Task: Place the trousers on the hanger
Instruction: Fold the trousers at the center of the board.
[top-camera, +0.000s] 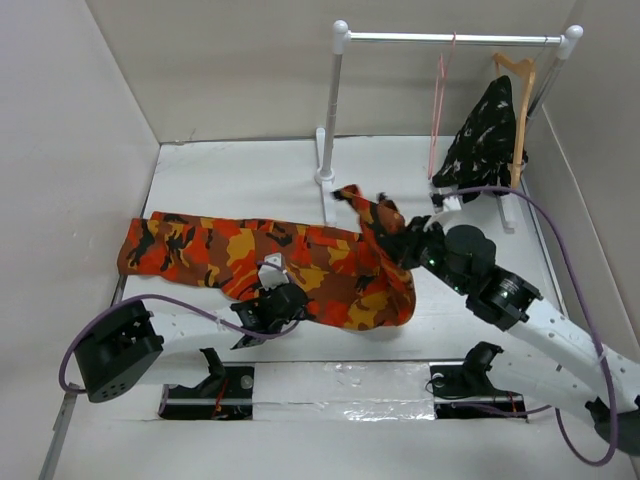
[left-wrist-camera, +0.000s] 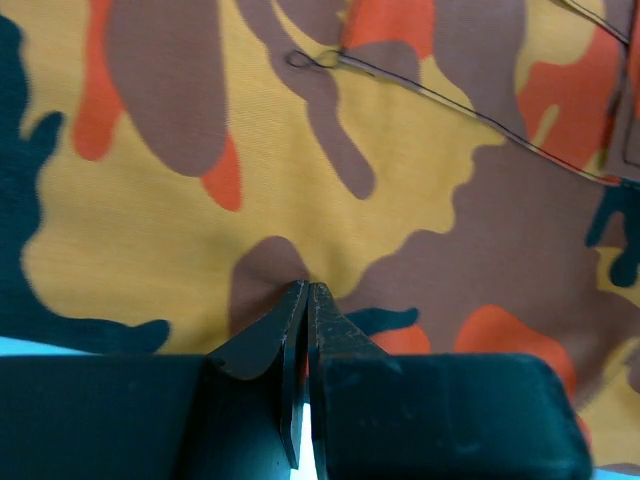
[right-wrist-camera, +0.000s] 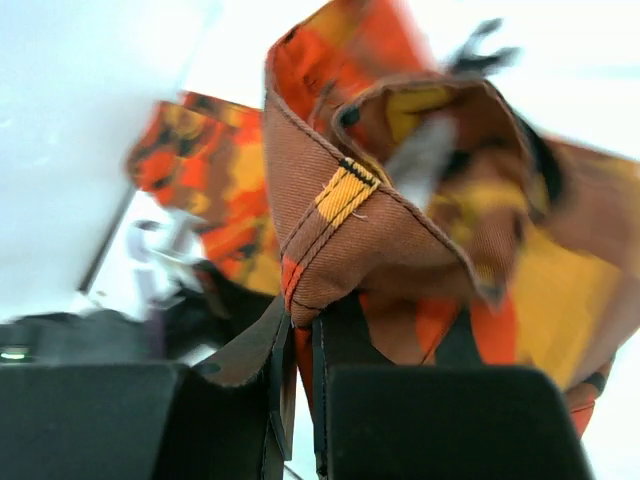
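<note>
Mid-frame, my right gripper (right-wrist-camera: 298, 322) clamps the raised waistband (right-wrist-camera: 345, 195) of the orange camouflage fabric trousers (top-camera: 200, 250); my left gripper (left-wrist-camera: 305, 292) sits closed on them.

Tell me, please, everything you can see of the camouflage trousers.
The trousers are woven cloth in orange, red, yellow and black camouflage, with a stitched waistband and belt loop. They lie across the white table, legs toward the left. The right gripper pinches the raised waistband; the shut left gripper touches the near edge.
</note>
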